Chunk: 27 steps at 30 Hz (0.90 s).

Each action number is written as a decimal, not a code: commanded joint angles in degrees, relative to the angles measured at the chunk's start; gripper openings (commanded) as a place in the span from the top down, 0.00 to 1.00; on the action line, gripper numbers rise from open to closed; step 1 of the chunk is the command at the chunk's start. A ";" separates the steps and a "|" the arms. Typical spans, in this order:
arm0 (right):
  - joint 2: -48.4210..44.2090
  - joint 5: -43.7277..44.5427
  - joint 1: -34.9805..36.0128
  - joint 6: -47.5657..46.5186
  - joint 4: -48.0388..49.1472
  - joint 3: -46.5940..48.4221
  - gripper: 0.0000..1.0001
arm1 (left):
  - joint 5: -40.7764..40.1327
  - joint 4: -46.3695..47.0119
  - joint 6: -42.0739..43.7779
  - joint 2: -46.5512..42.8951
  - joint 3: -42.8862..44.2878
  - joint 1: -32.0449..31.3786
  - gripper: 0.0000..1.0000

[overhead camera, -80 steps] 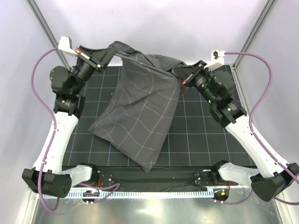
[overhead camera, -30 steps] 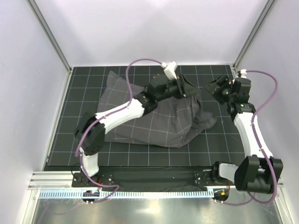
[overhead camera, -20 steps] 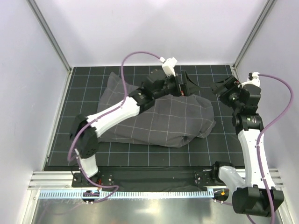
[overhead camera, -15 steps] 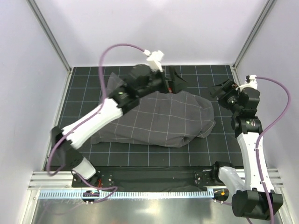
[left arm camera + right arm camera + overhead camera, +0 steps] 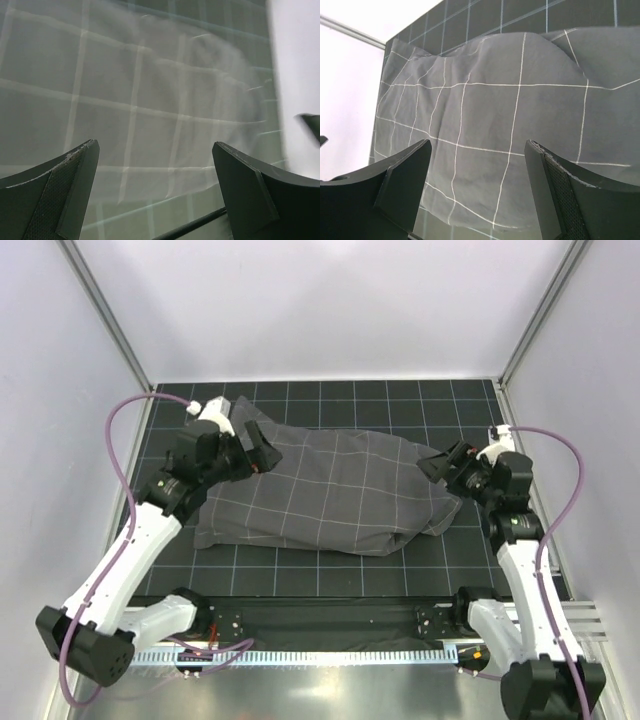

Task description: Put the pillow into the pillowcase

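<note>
The black gridded counter (image 5: pixel 330 395) fills the middle of the overhead frame. The dark grey pillowcase (image 5: pixel 330 490) lies across its middle, stretched from left of centre to right of centre, its light check lines bending over soft swells. Its right end is bunched into a rumpled corner. What fills it cannot be told from any view.

From above, the left pincer (image 5: pixel 255 448) sits over the case's upper left corner and the right pincer (image 5: pixel 437 464) sits at the bunched right end. That view does not show whether either one touches the cloth, nor how wide either stands.

The wrist views settle the width. The left wrist picture is blurred, yet its two dark fingers (image 5: pixel 60 190) stand well apart at the bottom corners, with only checked fabric behind the gap and nothing held. A pale wall (image 5: pixel 295 60) runs down the right edge.

The right wrist picture is sharp. Its fingers (image 5: pixel 560 190) are also spread wide and empty, low in the frame. The case rises behind them as a rounded mound, with the counter's grid showing along the top.
</note>
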 commanded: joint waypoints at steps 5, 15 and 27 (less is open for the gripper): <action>-15.67 3.81 0.10 -10.55 -3.63 -3.47 0.17 | -8.38 -7.92 7.56 -13.73 -6.87 -0.09 0.00; -40.71 9.86 0.10 -11.70 -8.65 -6.10 0.17 | -12.68 -19.52 14.31 -26.74 -8.02 -0.09 0.00; -51.29 14.01 0.19 -9.68 -8.65 -8.39 0.15 | -16.29 -15.83 14.69 -47.66 -14.52 -0.09 0.00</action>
